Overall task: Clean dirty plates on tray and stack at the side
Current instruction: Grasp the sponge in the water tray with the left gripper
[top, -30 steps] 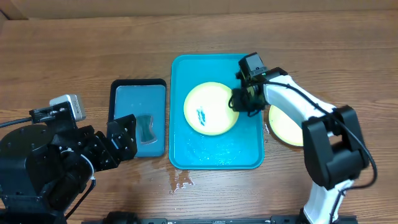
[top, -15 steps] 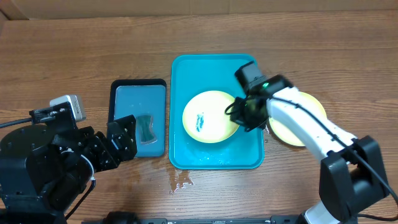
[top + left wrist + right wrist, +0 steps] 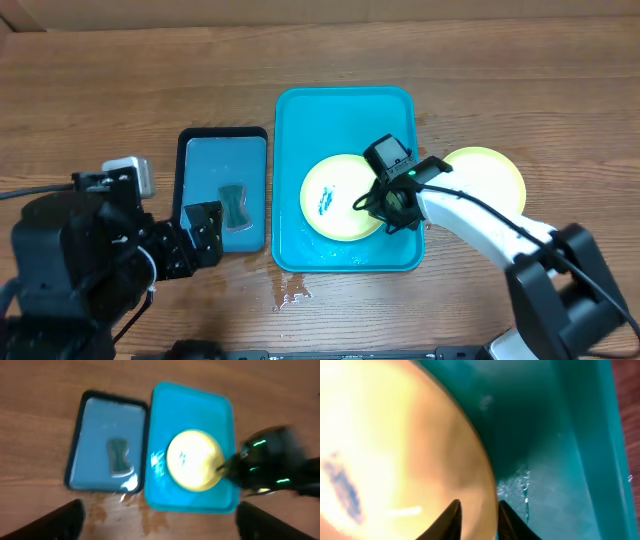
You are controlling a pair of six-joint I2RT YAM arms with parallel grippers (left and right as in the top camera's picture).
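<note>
Right arm (image 3: pixel 270 460) blurred (left wrist view), plate (image 3: pixel 395 435) cropped in right wrist view

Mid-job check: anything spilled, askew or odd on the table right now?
A small puddle lies on the table outside the tray, by its bottom-left corner in the overhead view; water should stay inside. The plate by the right gripper carries a teal smear. Nothing looks damaged.

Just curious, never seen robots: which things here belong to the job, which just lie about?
Job: smeared yellow-green round plastic plate, bright teal rectangular plastic tray, yellow-green plate beside it, dark sponge, black-rimmed tray.
Lying about: water drops on wooden table.
</note>
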